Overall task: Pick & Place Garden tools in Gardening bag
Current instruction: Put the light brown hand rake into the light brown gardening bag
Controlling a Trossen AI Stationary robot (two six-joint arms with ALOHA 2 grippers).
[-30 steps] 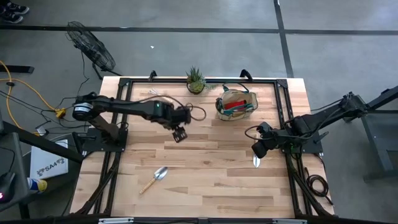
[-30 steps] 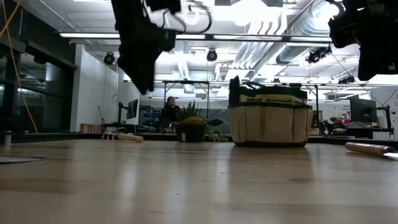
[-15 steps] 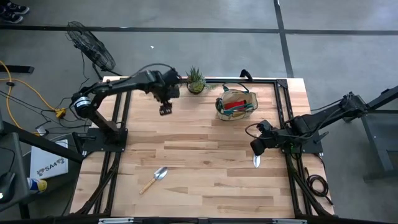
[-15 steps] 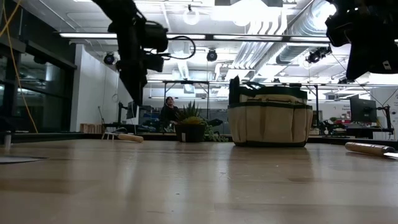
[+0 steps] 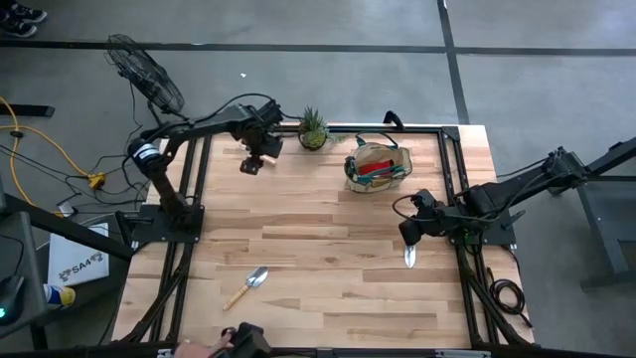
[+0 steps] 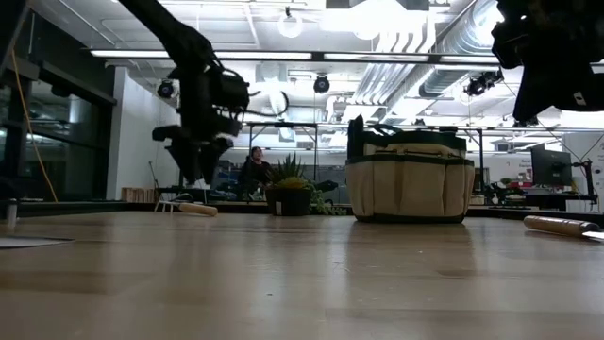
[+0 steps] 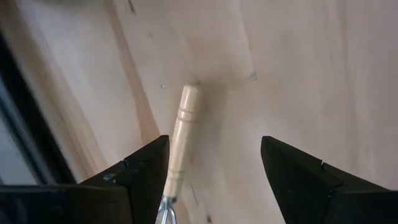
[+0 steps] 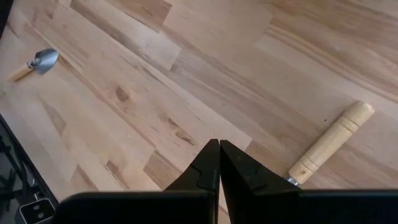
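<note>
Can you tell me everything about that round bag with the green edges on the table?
The round tan fabric gardening bag with dark green trim stands upright on the wooden table, near its far edge and beside the spiky green potted plant. From the side, the bag shows stitched pockets around its wall and dark handles on top. Inside lie something red and teal-handled tools. Neither gripper touches it.

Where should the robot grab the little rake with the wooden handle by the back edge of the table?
Probably around the rake's wooden handle, coming straight down from above. It lies flat on the table, and the left gripper hangs open over it, one finger on each side of the round handle.
</note>
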